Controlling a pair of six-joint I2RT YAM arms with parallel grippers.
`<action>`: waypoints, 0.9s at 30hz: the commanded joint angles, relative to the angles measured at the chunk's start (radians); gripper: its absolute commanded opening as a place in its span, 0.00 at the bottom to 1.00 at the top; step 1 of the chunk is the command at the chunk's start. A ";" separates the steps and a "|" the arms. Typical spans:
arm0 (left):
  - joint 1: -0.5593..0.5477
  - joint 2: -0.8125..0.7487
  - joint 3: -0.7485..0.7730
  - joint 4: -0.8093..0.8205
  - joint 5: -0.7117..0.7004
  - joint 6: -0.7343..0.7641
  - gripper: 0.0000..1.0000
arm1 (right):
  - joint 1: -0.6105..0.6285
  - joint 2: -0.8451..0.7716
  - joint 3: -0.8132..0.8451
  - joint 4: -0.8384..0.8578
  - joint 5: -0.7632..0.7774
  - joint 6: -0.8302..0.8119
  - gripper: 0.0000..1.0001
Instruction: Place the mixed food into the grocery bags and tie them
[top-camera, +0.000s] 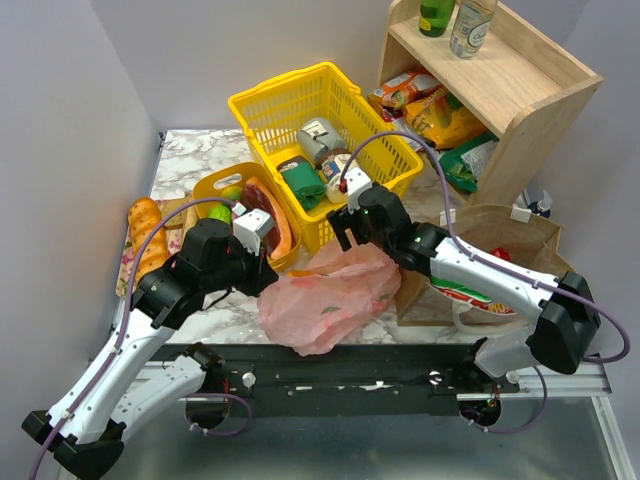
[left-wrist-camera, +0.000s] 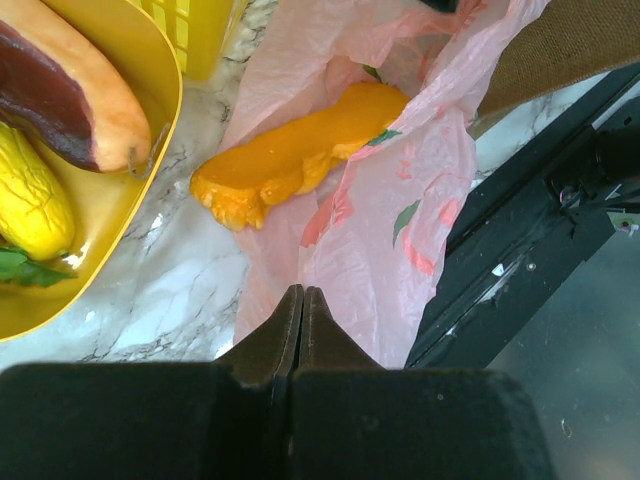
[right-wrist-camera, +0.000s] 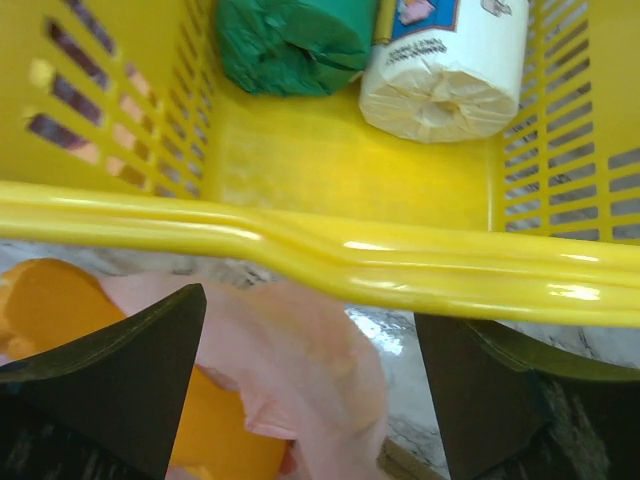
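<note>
Nearest the arm bases, on the table (top-camera: 195, 150), the pink bag (top-camera: 330, 295) lies slumped. The left pincer (left-wrist-camera: 301, 305) is pressed together right at the bag's near edge; I cannot tell whether any film is caught in it. Just beyond, an orange toy (left-wrist-camera: 290, 160) lies half inside the bag's mouth, its left end out on the marble. Farther on, the right pincer (right-wrist-camera: 310, 305) hangs spread over the bag's far side, holding nothing, with the basket (right-wrist-camera: 330, 250) rim just past its fingertips.

If the bag is lifted or gathered now, the toy could slide out, since only part of it is covered. The thin film could also slip free or tear. The right pincer, closing this close to the basket, may catch the rim rather than the film.

Only the left wrist view shows the toy's exposed end whole; from above, film and arms hide most of it. Only the right wrist view shows how close the rim is. Only the top view shows most of the paper bag (top-camera: 500, 235) on the right, with the crisp packet (top-camera: 470, 295) seemingly in it.
</note>
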 joint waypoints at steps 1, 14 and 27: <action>0.003 -0.017 0.026 0.017 0.011 0.010 0.00 | -0.046 0.015 -0.015 0.016 -0.048 -0.035 0.90; 0.003 -0.002 0.062 0.023 -0.119 0.040 0.00 | -0.046 -0.014 -0.060 -0.002 -0.206 0.035 0.09; 0.000 -0.107 0.001 0.291 -0.221 0.299 0.00 | -0.046 -0.490 -0.205 0.086 -0.008 0.031 0.01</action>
